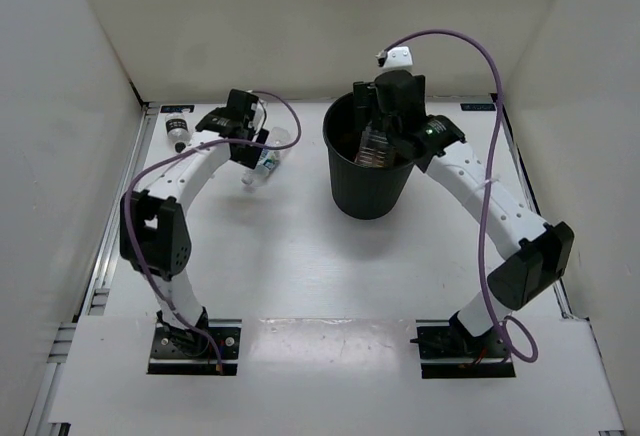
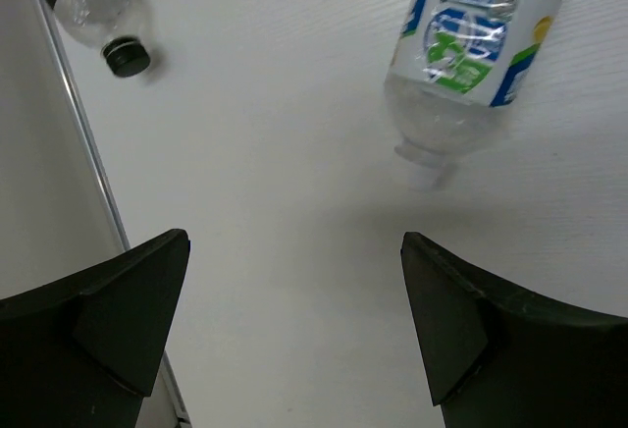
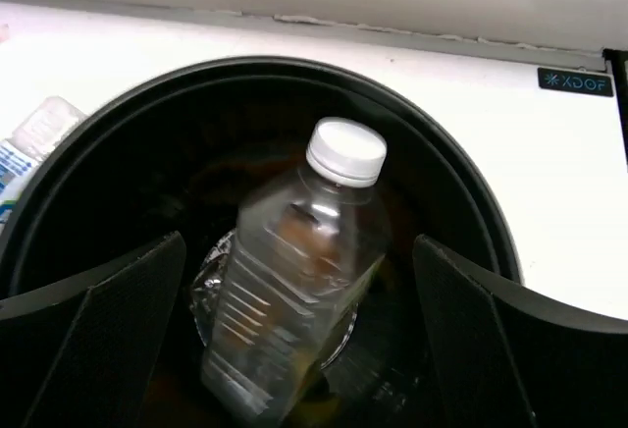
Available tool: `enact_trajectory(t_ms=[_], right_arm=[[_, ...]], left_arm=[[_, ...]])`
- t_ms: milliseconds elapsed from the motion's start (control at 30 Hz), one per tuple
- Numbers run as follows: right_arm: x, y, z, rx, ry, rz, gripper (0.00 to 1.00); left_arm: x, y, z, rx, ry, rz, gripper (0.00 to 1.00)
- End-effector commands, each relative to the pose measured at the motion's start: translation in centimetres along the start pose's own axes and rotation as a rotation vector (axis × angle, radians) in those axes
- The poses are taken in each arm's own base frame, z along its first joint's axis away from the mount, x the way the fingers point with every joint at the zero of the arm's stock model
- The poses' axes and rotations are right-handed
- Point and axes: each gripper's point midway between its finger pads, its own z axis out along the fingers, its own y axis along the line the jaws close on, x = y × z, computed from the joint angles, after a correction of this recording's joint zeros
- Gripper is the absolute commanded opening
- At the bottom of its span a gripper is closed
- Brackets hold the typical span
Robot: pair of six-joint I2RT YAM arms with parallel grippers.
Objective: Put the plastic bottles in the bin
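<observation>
White table point(image 1: 330, 276); left pincer point(image 2: 294, 251) and right pincer point(image 3: 299, 251) gape wide, empty; labelled bottle point(image 2: 471, 45) looks light, slick, crushable, so take mid-body.

The bin point(image 1: 366, 191) is set on the counter point(image 1: 300, 266), right of centre and far, with one bottle point(image 3: 294, 281) inside it. A second bottle point(image 1: 266, 161) is laid left of the bin, and a third bottle point(image 1: 176, 133) at the far-left edge.

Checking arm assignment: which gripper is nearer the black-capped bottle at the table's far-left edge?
Left. The left gripper hovers open close by the black-capped bottle; the right gripper is far off, over the bin.
</observation>
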Motion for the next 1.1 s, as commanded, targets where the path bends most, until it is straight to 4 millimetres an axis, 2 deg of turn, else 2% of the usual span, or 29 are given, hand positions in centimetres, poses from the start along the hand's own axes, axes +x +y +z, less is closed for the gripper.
enact_trajectory(t_ms=[0,33,133,167,200,267,300,367,400,433,467,533,667,800,833,867,933,1033,1067], right_arm=[[-6.9,-2.1,-4.9,0.001,-0.172,0.070,1.00],[-7.9,-2.6,-6.0,-0.003,-0.201,0.086,1.00],[-9.2,-3.4,-8.4,-0.027,-0.239,0.084,1.00],[-8.9,-3.7,-8.8,-0.025,-0.231,0.071,1.00],[-9.2,-4.2,-9.8,-0.027,-0.248,0.080,1.00],[-8.4,-5.1,-10.4,0.000,-0.235,0.075,1.00],[-8.4,-5.5,-11.2,-0.001,-0.247,0.082,1.00],[-7.1,-5.9,-11.2,0.014,-0.215,0.074,1.00],[-7.4,-6.4,-11.9,0.023,-0.231,0.093,1.00],[-6.7,-6.6,-11.6,0.040,-0.212,0.093,1.00],[-6.7,-6.9,-12.2,0.040,-0.213,0.094,1.00],[-6.7,-7.0,-12.6,0.037,-0.214,0.119,1.00],[-6.3,-7.7,-13.2,0.057,-0.209,0.117,1.00],[-6.3,-8.1,-13.8,0.065,-0.207,0.125,1.00],[-6.3,-8.1,-13.8,0.065,-0.207,0.125,1.00],[-6.3,-8.1,-13.8,0.064,-0.208,0.134,1.00],[-6.6,-8.2,-14.0,0.063,-0.216,0.139,1.00],[-7.0,-8.4,-14.2,0.071,-0.228,0.168,1.00],[-7.2,-8.5,-14.6,0.069,-0.236,0.182,1.00]], left_arm=[[-3.6,-2.0,-0.1,0.055,-0.066,0.063,1.00],[-4.3,-2.3,0.2,0.070,-0.076,0.077,1.00],[-7.0,-4.6,1.9,0.180,-0.119,0.118,1.00],[-8.9,-4.9,1.5,0.193,-0.165,0.147,1.00],[-8.9,-5.8,3.2,0.208,-0.146,0.172,1.00],[-10.0,-7.5,3.8,0.236,-0.166,0.220,1.00],[-10.4,-7.9,4.9,0.237,-0.160,0.246,1.00],[-10.9,-9.1,5.7,0.259,-0.166,0.265,1.00],[-11.1,-9.6,7.1,0.253,-0.155,0.268,1.00],[-11.2,-9.7,7.8,0.236,-0.147,0.268,1.00],[-11.2,-8.9,8.8,0.173,-0.125,0.251,1.00],[-11.4,-9.0,10.9,0.124,-0.106,0.235,1.00],[-10.5,-9.1,12.8,0.131,-0.077,0.211,1.00],[-9.2,-10.4,14.5,0.155,-0.043,0.216,1.00],[-9.1,-9.9,14.7,0.151,-0.039,0.209,1.00],[-8.7,-9.9,14.6,0.153,-0.030,0.212,0.95],[-8.7,-9.8,13.8,0.167,-0.035,0.212,0.62],[-10.2,-7.8,11.3,0.150,-0.080,0.174,0.20],[-11.5,-6.6,9.4,0.131,-0.120,0.158,0.14]])
